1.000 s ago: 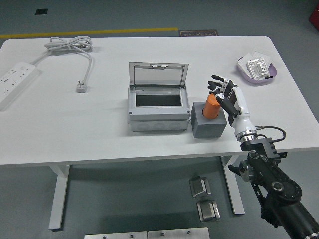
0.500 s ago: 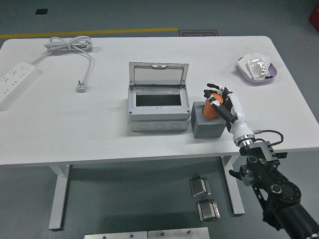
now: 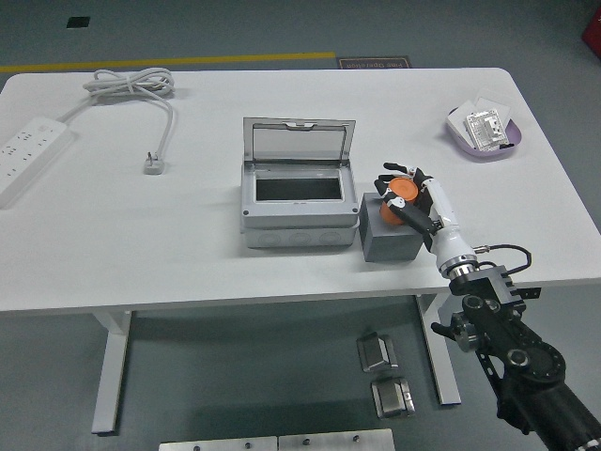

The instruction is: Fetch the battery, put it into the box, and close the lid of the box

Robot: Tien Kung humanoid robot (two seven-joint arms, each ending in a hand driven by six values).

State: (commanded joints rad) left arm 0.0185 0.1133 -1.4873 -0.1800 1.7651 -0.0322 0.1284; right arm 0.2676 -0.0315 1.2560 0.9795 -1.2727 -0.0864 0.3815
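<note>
Grasp stage: my right hand [image 3: 406,193] had its fingers wrapped around the orange battery [image 3: 399,197], which stood in its grey holder [image 3: 390,240]. Transfer into the open box [image 3: 299,211] and lid [image 3: 299,141] closure remained.

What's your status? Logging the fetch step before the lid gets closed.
Right hand wrapped around orange battery, still seated in grey block. Left hand out of view. Box lid up, path to it clear.
</note>
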